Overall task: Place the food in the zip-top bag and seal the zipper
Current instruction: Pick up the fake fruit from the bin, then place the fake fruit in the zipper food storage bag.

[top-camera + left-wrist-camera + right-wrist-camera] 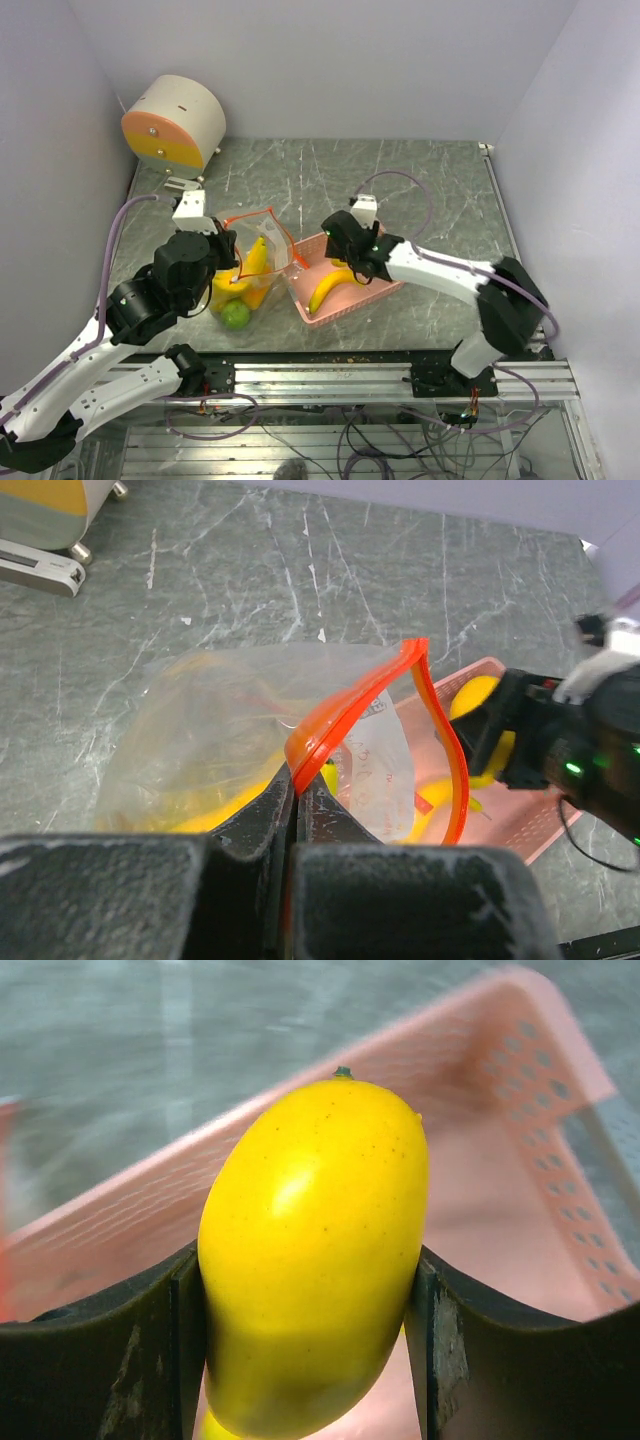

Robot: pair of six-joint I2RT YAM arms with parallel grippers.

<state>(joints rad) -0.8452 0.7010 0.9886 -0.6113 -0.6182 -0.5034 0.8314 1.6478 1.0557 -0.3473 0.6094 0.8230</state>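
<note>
— While the left gripper point(296, 798) was at the zip-top bag point(190, 720), how did its jaws stand?

— Clenched tight on the zipper point(350, 708), the red-orange strip along the bag's mouth. They pinched one side of it. The rest of the strip curved away in a loop, so the mouth gaped toward the pink basket point(345, 312).

— And the right gripper point(308, 1290)?

— It grasped the yellow mango point(310, 1230) squarely between both fingers, with the small green stem tip at the far end. It held the fruit over the middle of the basket, toward the far side.

— Where was the rest of the food?

— From overhead, a green ball point(236, 314) lay at the near end of the bag, seemingly inside it. The yellow bananas point(255, 262) were just beyond it, under the clear plastic. One more banana point(328, 288) lay curved in the basket, below the right gripper.

— How did bag and basket sit?

— Side by side on the grey marbled table point(430, 190), with the bag to the left. I could not tell whether they touched.

— Anything else there?

— A round cream-and-orange device point(175, 122) stood at the far left corner, well apart from both.
</note>
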